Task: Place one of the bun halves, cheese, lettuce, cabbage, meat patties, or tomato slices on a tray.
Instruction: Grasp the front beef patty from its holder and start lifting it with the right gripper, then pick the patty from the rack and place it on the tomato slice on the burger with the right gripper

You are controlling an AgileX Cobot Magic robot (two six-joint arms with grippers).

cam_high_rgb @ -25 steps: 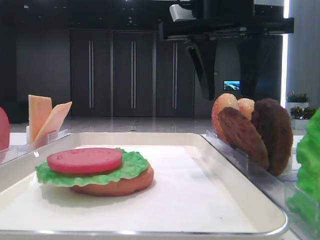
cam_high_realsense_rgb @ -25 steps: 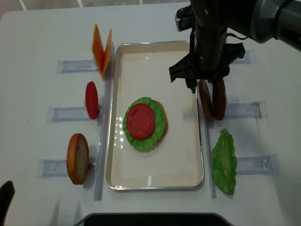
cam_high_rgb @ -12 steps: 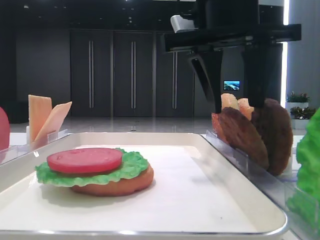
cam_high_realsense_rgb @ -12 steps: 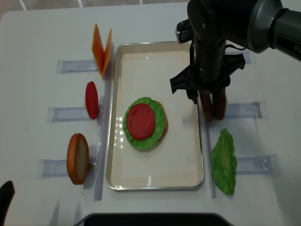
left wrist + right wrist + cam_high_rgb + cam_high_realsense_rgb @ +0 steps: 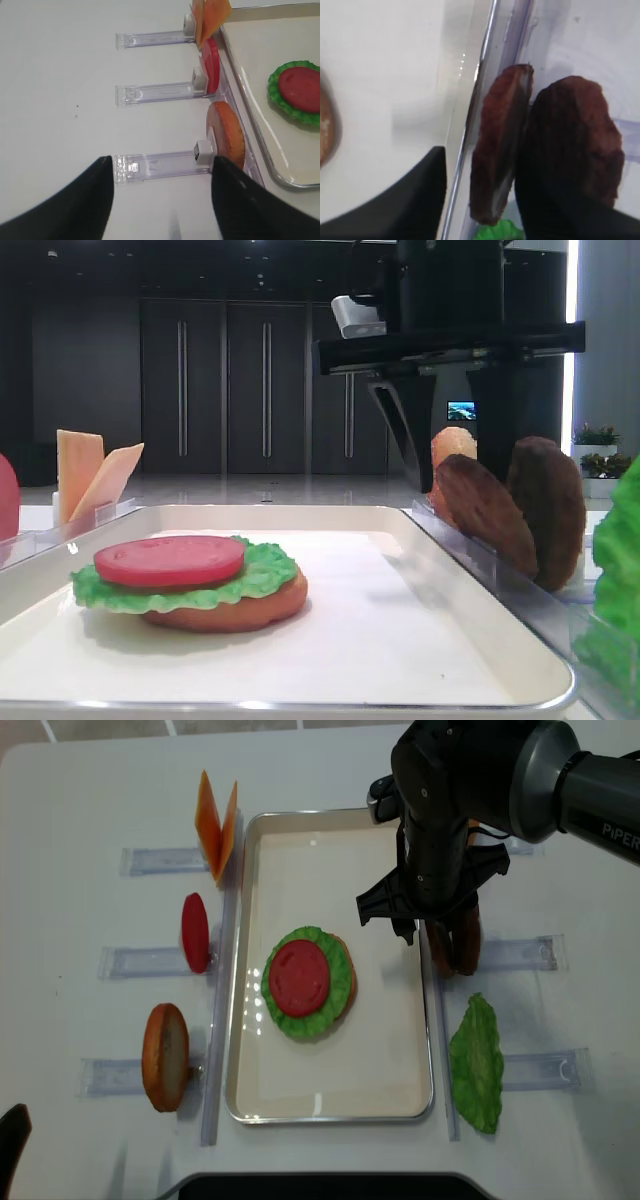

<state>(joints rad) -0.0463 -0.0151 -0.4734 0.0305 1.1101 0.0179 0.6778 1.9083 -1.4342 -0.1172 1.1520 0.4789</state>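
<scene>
Two meat patties stand on edge in a clear rack right of the tray (image 5: 330,815). My right gripper (image 5: 437,928) is down over them. It is open and straddles the left patty (image 5: 500,145). One finger (image 5: 405,200) hangs on the tray side with a gap to the patty. The other sits between the left patty and the right patty (image 5: 580,130). On the tray lies a bun half with lettuce (image 5: 335,1005) and a tomato slice (image 5: 298,977) on top. My left gripper (image 5: 160,170) hovers open over a clear rack beside another bun half (image 5: 227,135).
Left of the tray, clear racks hold two cheese slices (image 5: 215,825), an upright tomato slice (image 5: 195,932) and a bun half (image 5: 165,1055). A lettuce leaf (image 5: 477,1062) lies in the rack at the front right. More bun halves (image 5: 452,445) stand behind the patties.
My right gripper has come down over the patties and shifted so its fingers straddle the left one. Its jaws have narrowed a little. Nothing else moved.
</scene>
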